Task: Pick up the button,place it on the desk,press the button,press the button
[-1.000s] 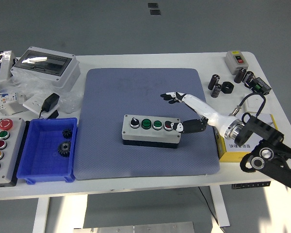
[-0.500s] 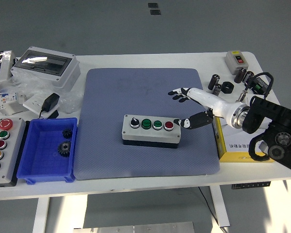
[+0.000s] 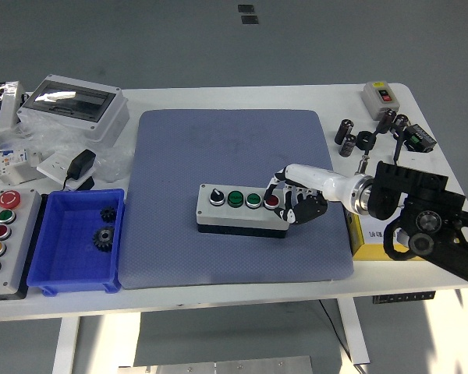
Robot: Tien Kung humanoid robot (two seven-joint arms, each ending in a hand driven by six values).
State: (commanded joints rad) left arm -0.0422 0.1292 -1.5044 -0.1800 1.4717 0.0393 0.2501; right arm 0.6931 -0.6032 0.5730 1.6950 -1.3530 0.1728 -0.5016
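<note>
1. A white table (image 3: 218, 97) is seen from above, with a large blue-grey mat (image 3: 234, 257) covering its middle

2. The button box (image 3: 242, 210), a long grey case with a black base, lies flat near the centre of the mat, its long side running left to right. On its top sit four controls in a row: a black knob at the left, two green buttons, and a red button (image 3: 271, 200) at the right end

3. The robot's right hand (image 3: 299, 201) reaches in from the right on a white forearm and is at the right end of the button box. Its fingers are curled together, with fingertips (image 3: 279, 192) bent down at the red button; whether they press it cannot be told. The hand grips nothing

4. No left arm or hand appears

5. At the left of the mat stands a blue bin (image 3: 40, 269) holding two dark gears (image 3: 104, 226)

6. Further left, at the table's edge, is a second grey control station (image 3: 25, 241) with red, green, yellow and blue buttons in a column

7. At the far left lie a grey enclosure with a clear lid (image 3: 76, 105) and a black power adapter (image 3: 81, 164)

8. At the far right are black cylinders (image 3: 347, 136), a small switch box (image 3: 377, 95), and a yellow box (image 3: 368, 238) partly hidden under the arm
</note>
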